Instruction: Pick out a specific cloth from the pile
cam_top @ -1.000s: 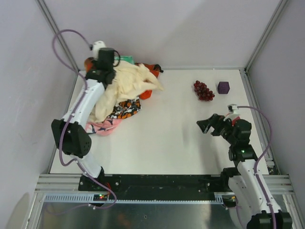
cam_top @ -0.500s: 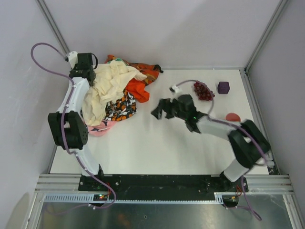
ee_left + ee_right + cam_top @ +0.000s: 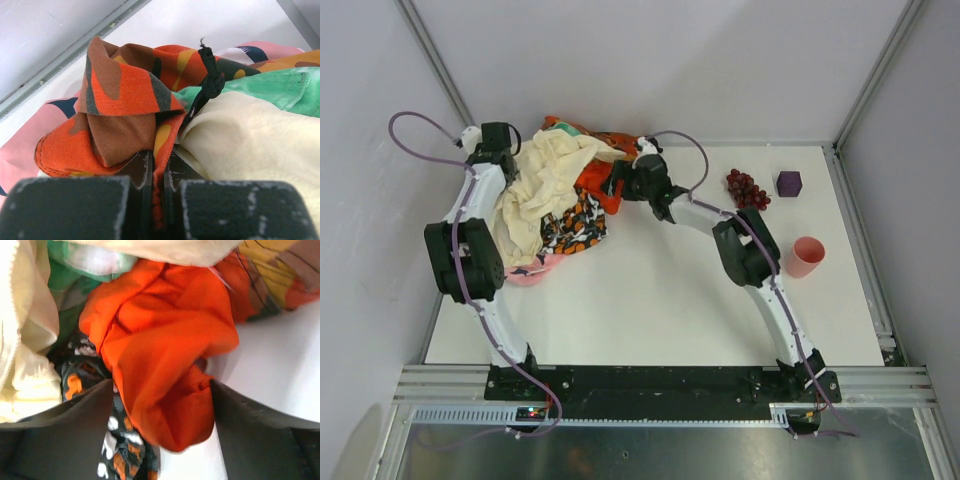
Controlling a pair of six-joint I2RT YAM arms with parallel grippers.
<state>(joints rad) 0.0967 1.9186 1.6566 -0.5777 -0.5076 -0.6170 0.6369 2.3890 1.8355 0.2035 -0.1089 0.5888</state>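
Observation:
The pile [image 3: 555,200] lies at the back left: cream, green, pink and orange-black-white patterned cloths. The cloth [image 3: 597,187], plain bright orange-red, shows at the pile's right side. In the right wrist view a thick fold of the cloth [image 3: 160,355] hangs between the two fingers of my right gripper [image 3: 162,427], which is open around it. My right gripper [image 3: 618,183] reaches in from the right. My left gripper [image 3: 496,140] is at the pile's back-left corner. In the left wrist view my left gripper [image 3: 159,167] is shut on the edge of an orange-and-brown camouflage cloth [image 3: 125,100].
Dark red grapes [image 3: 746,189], a purple cube [image 3: 788,183] and a pink cup [image 3: 806,256] stand on the right of the white table [image 3: 650,290]. A black knotted cord [image 3: 210,80] lies across the green cloth [image 3: 260,87] and cream cloth [image 3: 250,145]. Walls close off the back and sides.
My right arm has swung from the table's right side across to the pile and its fingers now straddle the orange-red cloth. The left gripper moved left, drawing the cream cloth aside.

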